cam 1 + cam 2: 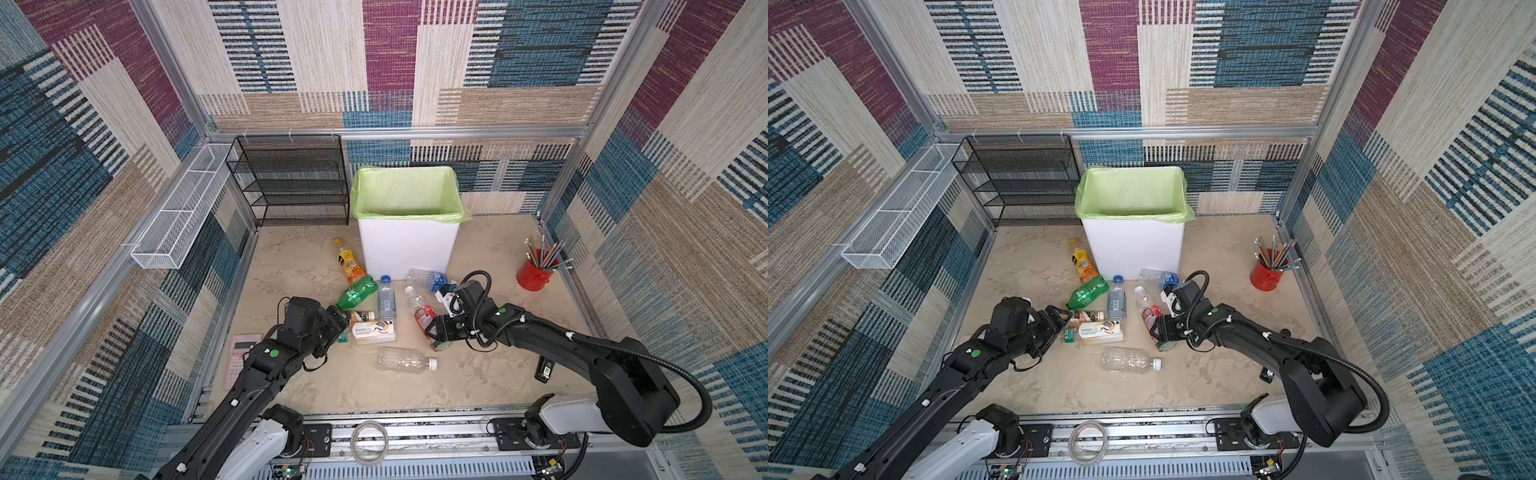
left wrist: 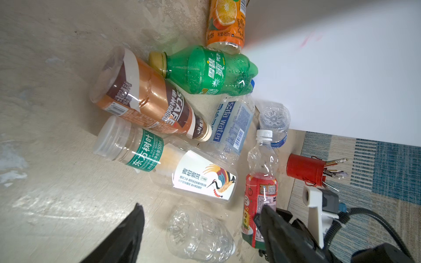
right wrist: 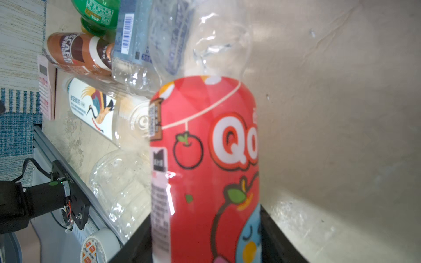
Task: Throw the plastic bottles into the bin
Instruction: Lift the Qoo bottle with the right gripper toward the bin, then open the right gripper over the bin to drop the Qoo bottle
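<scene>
The bin (image 1: 407, 245) (image 1: 1133, 249), white with a green bag, stands at the back. Several plastic bottles lie on the floor in front of it: an orange juice one (image 1: 349, 262), a green one (image 1: 357, 293), a soda water one (image 1: 386, 299), a brown coffee one (image 2: 145, 102), a crane-label one (image 1: 374, 330) and a clear one (image 1: 405, 359). My right gripper (image 1: 436, 332) (image 3: 205, 227) is shut on a red-labelled bottle (image 1: 426, 318) (image 3: 205, 159) near its base. My left gripper (image 1: 343, 318) (image 2: 200, 206) stands open at the left of the pile, holding nothing.
A red cup of pencils (image 1: 536, 274) stands at the right. A black mesh rack (image 1: 291, 183) and a white wire basket (image 1: 178, 212) are at the back left. A pink calculator (image 1: 241, 357) lies under the left arm, a black stapler (image 1: 545, 368) beside the right arm, a tape roll (image 1: 369, 440) at the front rail.
</scene>
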`<state>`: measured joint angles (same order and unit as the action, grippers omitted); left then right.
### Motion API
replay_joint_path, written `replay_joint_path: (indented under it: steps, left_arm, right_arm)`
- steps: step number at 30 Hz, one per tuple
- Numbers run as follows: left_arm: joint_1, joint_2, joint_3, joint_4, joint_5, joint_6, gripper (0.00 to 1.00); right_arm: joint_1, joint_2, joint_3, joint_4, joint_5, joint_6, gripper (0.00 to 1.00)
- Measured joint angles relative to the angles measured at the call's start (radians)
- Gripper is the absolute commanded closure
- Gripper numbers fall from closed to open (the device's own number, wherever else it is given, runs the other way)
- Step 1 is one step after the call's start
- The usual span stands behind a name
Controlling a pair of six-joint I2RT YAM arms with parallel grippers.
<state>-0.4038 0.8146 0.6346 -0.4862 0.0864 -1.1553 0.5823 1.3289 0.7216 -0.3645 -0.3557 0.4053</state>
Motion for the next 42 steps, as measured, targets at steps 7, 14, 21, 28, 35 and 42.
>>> replay_joint_path:
  steps: [7, 14, 21, 28, 35, 42]
  left_arm:
    - [0.000, 0.021, 0.014, 0.004, 0.003, 0.000, 0.19]
    - [0.000, 0.059, 0.040, 0.017, 0.022, 0.001, 0.20]
    - [0.000, 0.068, 0.046, 0.019, 0.025, 0.001, 0.20]
    - [0.000, 0.038, 0.047, 0.018, 0.024, 0.001, 0.20]
    - [0.000, 0.015, 0.050, 0.017, 0.021, 0.001, 0.20]
    - [0.000, 0.000, 0.058, 0.010, 0.019, 0.001, 0.20]
  right_arm:
    - [-0.054, -0.228, -0.077, -0.055, 0.000, 0.015, 0.40]
    - [-0.185, -0.399, -0.091, -0.105, -0.034, 0.026, 0.40]
    - [-0.230, -0.498, 0.000, -0.100, -0.081, 0.055, 0.38]
    - [-0.233, -0.362, 0.309, 0.029, -0.116, 0.116, 0.38]
    - [-0.236, 0.215, 1.097, 0.073, -0.132, 0.162, 0.08]
    - [-0.317, 0.735, 1.907, -0.037, -0.097, 0.247, 0.07]
